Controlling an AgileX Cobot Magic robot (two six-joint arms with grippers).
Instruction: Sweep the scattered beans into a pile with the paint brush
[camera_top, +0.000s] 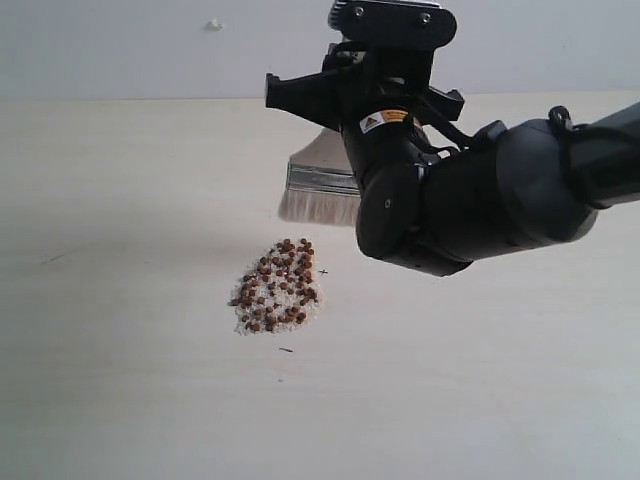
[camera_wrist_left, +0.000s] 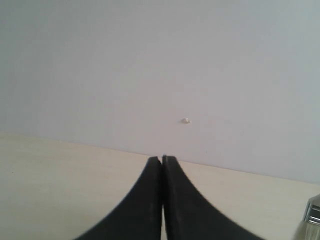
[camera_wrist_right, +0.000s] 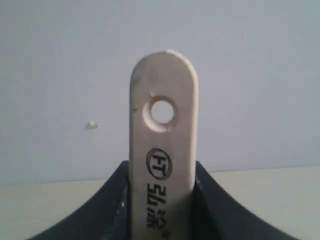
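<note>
The beans lie gathered in one pile (camera_top: 278, 288), reddish-brown dots mixed with whitish crumbs, on the pale table (camera_top: 120, 380). Just behind the pile is the paint brush (camera_top: 318, 205), bristles pointing down and clear of the beans, with its silver ferrule (camera_top: 322, 178) above them. My right gripper (camera_wrist_right: 162, 167) is shut on the brush's cream handle (camera_wrist_right: 163, 125), whose holed end sticks out past the jaws. The bulky right arm (camera_top: 460, 195) hides the handle in the exterior view. My left gripper (camera_wrist_left: 162, 159) is shut and holds nothing; it does not show in the exterior view.
A pale wall (camera_top: 120, 50) rises behind the table's far edge, with a small white speck (camera_top: 213, 24) on it. A few tiny dark marks (camera_top: 286, 350) dot the table near the pile. A sliver of the ferrule (camera_wrist_left: 312, 215) shows at the edge of the left wrist view.
</note>
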